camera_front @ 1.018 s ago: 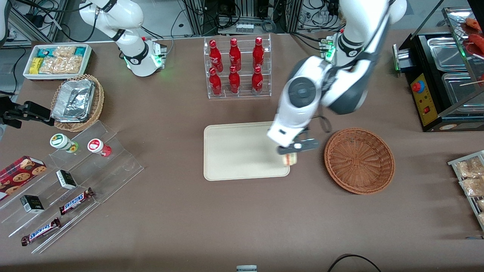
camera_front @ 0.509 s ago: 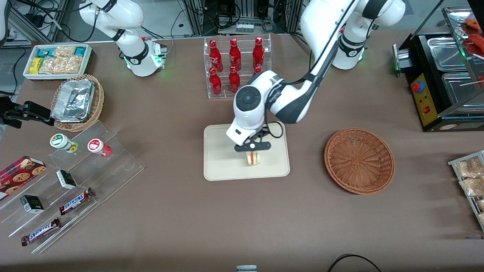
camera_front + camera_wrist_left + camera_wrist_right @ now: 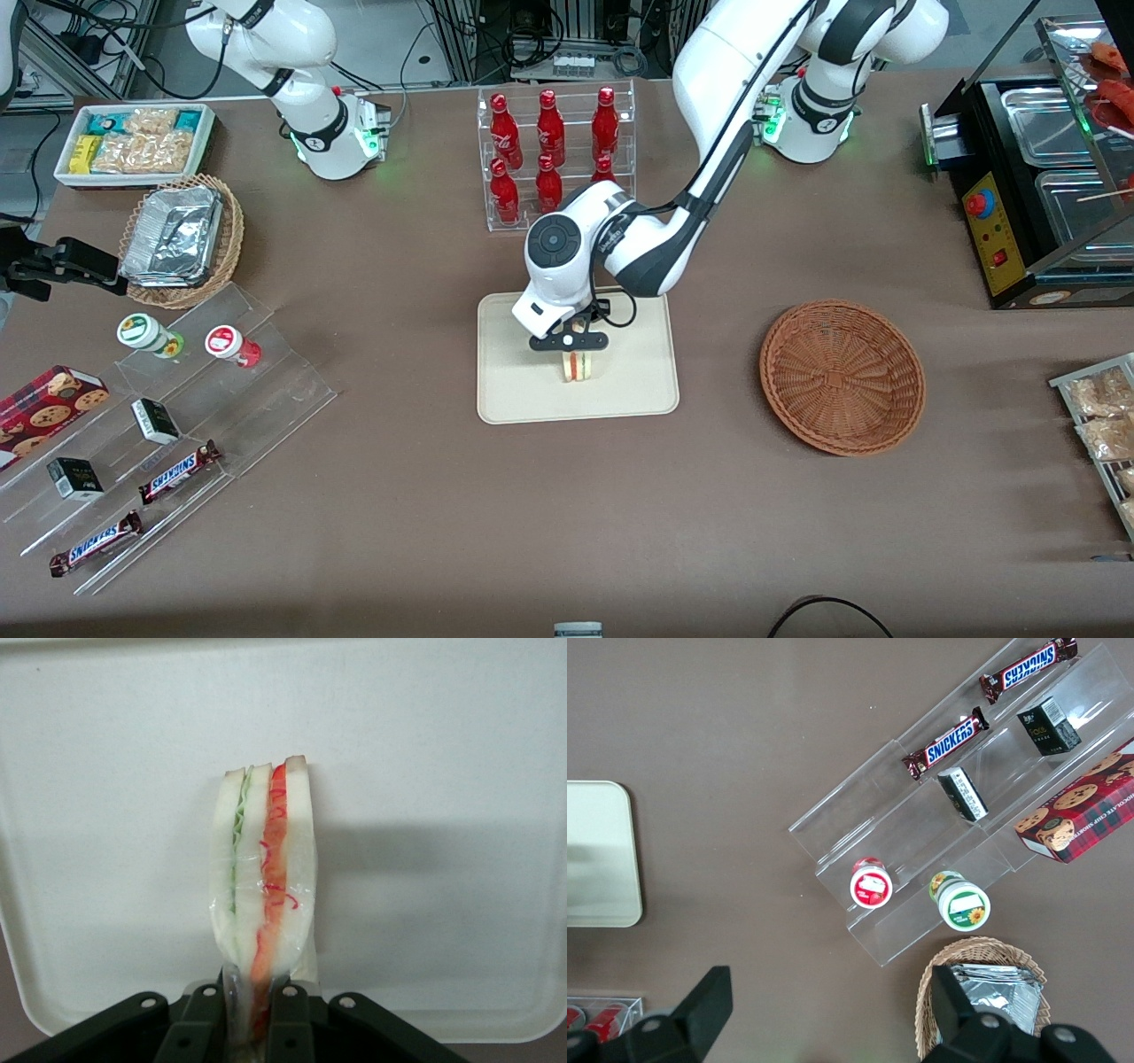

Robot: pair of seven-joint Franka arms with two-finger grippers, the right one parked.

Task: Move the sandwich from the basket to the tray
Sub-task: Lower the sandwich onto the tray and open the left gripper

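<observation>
pale bread with red and green filling, the sandwich is pinched at one end by the gripper, its long axis running straight out from the fingers and its layers on edge. it sits over the middle of the cream tray, centre of the front view, though contact is unclear. the basket lies empty, well apart at centre right.
</observation>
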